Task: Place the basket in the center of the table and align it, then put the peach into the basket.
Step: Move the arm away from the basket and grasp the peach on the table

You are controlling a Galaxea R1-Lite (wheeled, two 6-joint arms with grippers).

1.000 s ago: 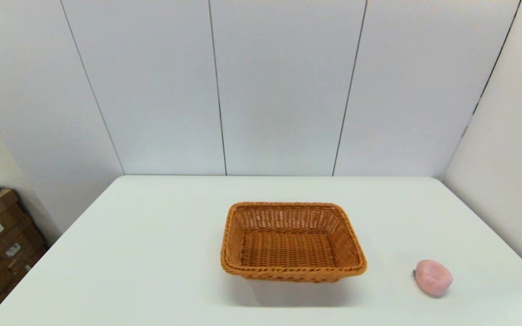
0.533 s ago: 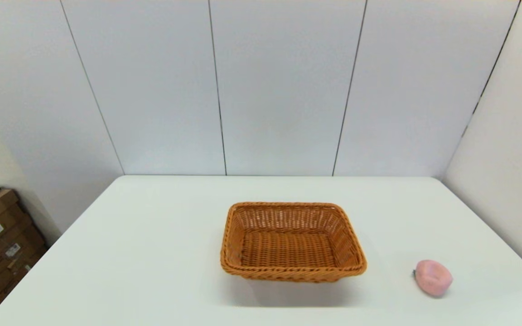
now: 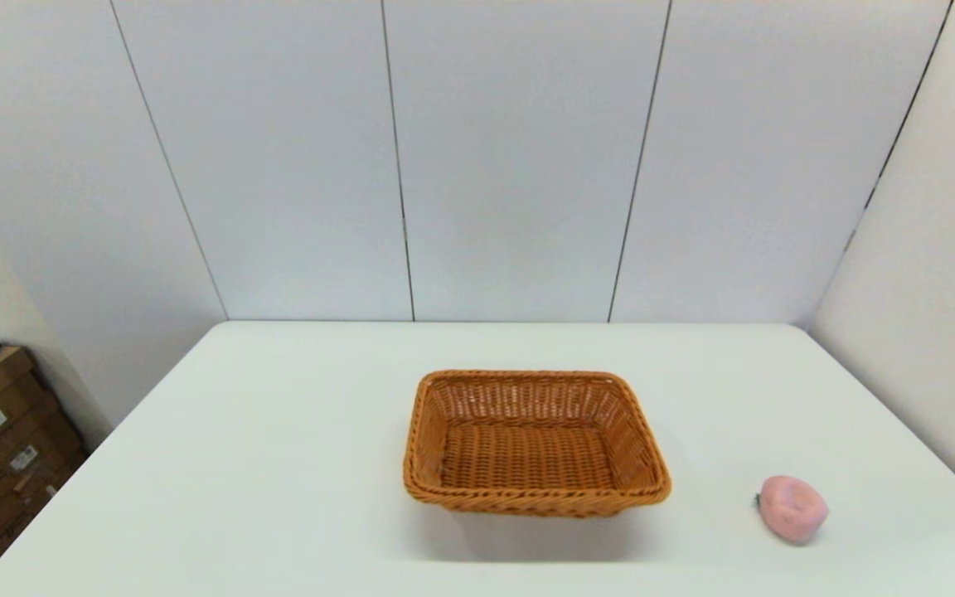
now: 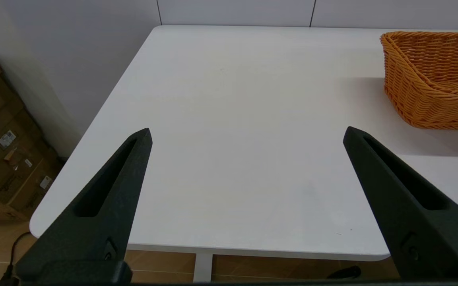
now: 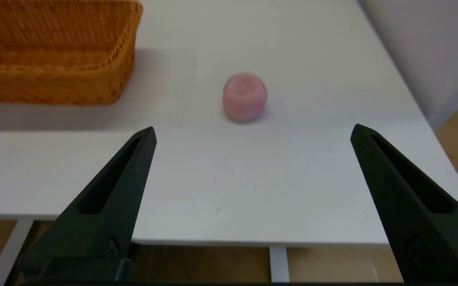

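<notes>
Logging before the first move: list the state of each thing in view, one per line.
basket: upright, empty, on the table near its middle.
peach: loose on the table, to the right of the basket, apart from it.
table: bears the basket and peach.
left tool: open, holding nothing, parked at the near edge.
right tool: open, holding nothing, facing the peach.

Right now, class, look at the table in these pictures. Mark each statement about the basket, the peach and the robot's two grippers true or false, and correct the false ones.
1. The peach lies inside the basket. False: it lies on the table, apart from the basket, on the robot's right.
2. The basket holds nothing. True.
3. The right gripper is shut on the peach. False: its fingers are wide open, short of the peach.
4. The left gripper is open and holds nothing. True.
5. The basket stands upside down. False: it stands upright, its opening upward.
</notes>
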